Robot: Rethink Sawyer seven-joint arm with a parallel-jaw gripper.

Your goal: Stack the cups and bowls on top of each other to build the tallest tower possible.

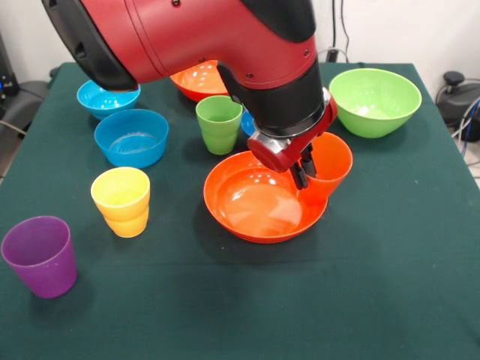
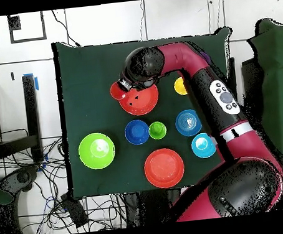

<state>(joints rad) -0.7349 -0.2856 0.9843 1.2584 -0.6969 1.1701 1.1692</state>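
Closed on the rim of the orange cup point(image 1: 330, 165), the jaws of the gripper point(image 1: 304, 174) pinch its wall, one finger inside and one outside, as far as the front view lets me judge. This cup sits in the large orange bowl point(image 1: 259, 202) at its right side, and it seems to lean a little against the bowl's wall.

Going from the near edge of the table point(image 1: 247, 315) to the far one: the purple cup point(image 1: 41, 255) stands at the near left corner, the yellow cup point(image 1: 121, 201) just behind it, then the orange bowl with the held cup near the middle. Further back stand a light blue bowl point(image 1: 132, 137) and the green cup point(image 1: 219, 124), with a dark blue bowl point(image 2: 137, 132) to the right of that cup, mostly hidden behind the gripper. At the far edge are the second light blue bowl point(image 1: 107, 98), the second orange bowl point(image 1: 199, 79) and the lime green bowl point(image 1: 374, 100).

I think the main risk is the thin rim grip: the cup may turn in the jaws when lifted, or drag the glossy bowl with it. If it is released on the sloped wall, it may tip over. The wide arm point(image 1: 195, 37) could also knock the green cup.
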